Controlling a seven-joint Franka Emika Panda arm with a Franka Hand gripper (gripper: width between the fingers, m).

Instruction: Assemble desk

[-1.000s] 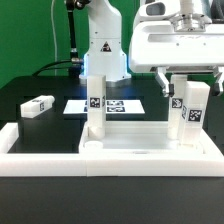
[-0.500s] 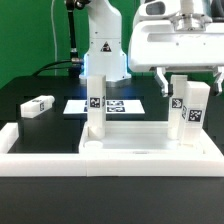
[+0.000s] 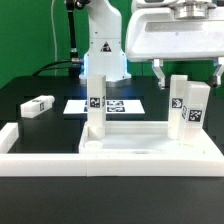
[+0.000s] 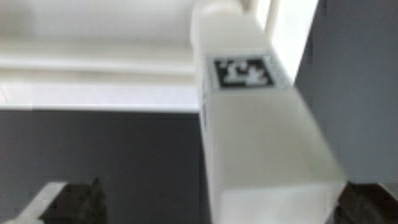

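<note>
The jaws stand wide and empty, hanging above the front leg [image 3: 193, 115], which stands upright on the desk top [image 3: 150, 150] at its end on the exterior view's right. A rear leg [image 3: 178, 88] stands just behind it, another leg [image 3: 95, 105] at the desk top's opposite end, and a loose leg [image 3: 38, 105] lies on the bench [image 3: 55, 122] beyond that end. The likely risk is that the front leg is not fully seated, so a brushing finger could tilt it or knock its close neighbour
</note>
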